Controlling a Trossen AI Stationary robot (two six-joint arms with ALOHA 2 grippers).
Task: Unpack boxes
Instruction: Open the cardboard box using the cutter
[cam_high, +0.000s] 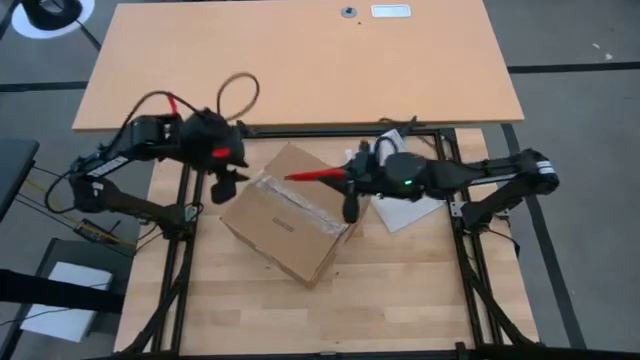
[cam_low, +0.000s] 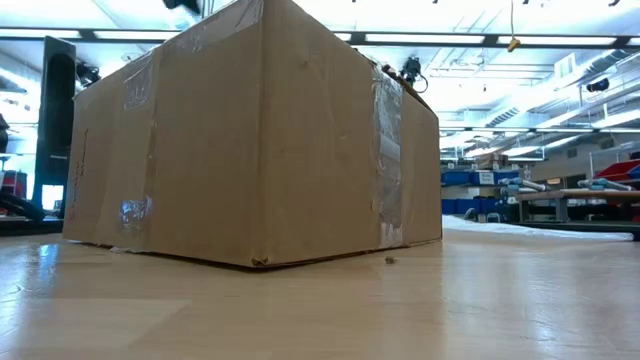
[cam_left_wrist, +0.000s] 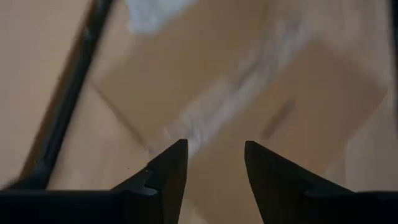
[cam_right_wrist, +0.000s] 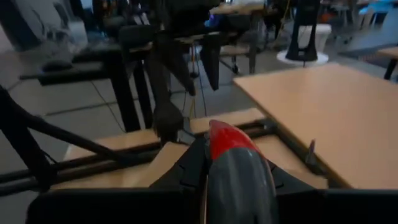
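Presently the carton (cam_high: 287, 212) sits closed on the table (cam_high: 400, 280), tape strip (cam_high: 300, 205) running along its top seam. The left gripper (cam_high: 228, 183) hangs over the carton's corner nearest the left arm, fingers (cam_left_wrist: 168, 177) standing apart, nothing between them. The right gripper (cam_high: 343, 178) is closed on a red-tipped tool (cam_high: 312, 175), its tip lying over the carton's top. A white sheet (cam_high: 405, 210) lies beneath the right arm.
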